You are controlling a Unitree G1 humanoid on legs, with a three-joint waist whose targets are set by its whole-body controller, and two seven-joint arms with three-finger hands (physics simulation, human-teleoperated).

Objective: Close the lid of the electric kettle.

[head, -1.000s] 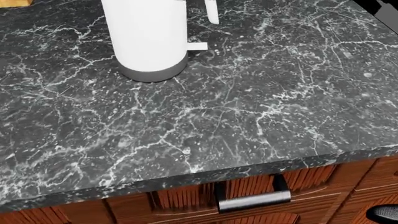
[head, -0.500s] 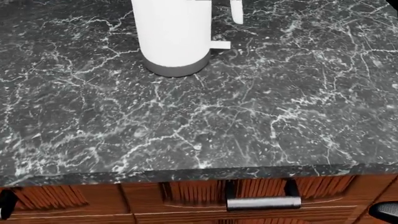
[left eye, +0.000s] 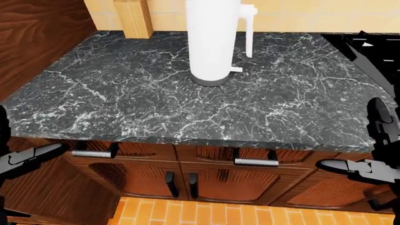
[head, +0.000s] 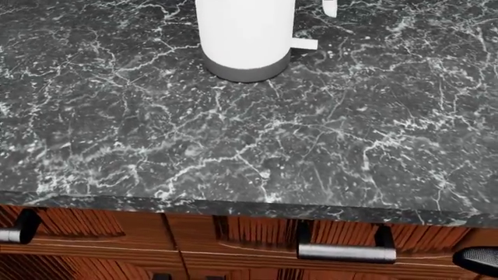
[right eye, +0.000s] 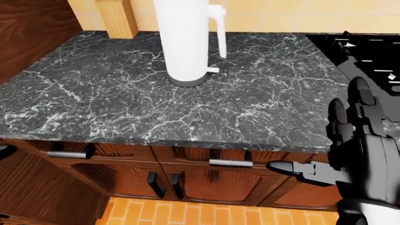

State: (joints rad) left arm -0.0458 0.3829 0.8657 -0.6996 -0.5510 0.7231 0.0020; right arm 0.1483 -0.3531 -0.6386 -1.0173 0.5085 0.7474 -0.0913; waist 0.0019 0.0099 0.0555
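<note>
White and tall, the cylindrical electric kettle (left eye: 212, 40) stands on its grey base toward the far side of the black marble-veined counter (left eye: 125, 103), handle (left eye: 249, 30) turned to the right. Its top is cut off by the upper edge of every view, so the lid cannot be seen, nor how far it stands open. That is the first hazard: any reach made from this framing would be aimed at something out of sight, and a blind push could land on the body or handle instead of the lid.

A pale wooden block (left eye: 133, 18) stands far left against the tan wall, well apart from the kettle. A black stove (right eye: 369, 51) lies at the right end of the counter.

The robot's right hand (right eye: 359, 154) hangs low at the near right, partly above counter level, its dark fingers spread and holding nothing. The left hand (left eye: 18, 159) shows only at the left edge of the left-eye view, fingers apparently extended and empty.

Both hands are well apart from the kettle. I judge that a hand raised from here could clip the counter's near edge or the wooden drawer fronts (left eye: 206, 164). A sideways shove high on so tall and narrow a body might tip or slide it.
</note>
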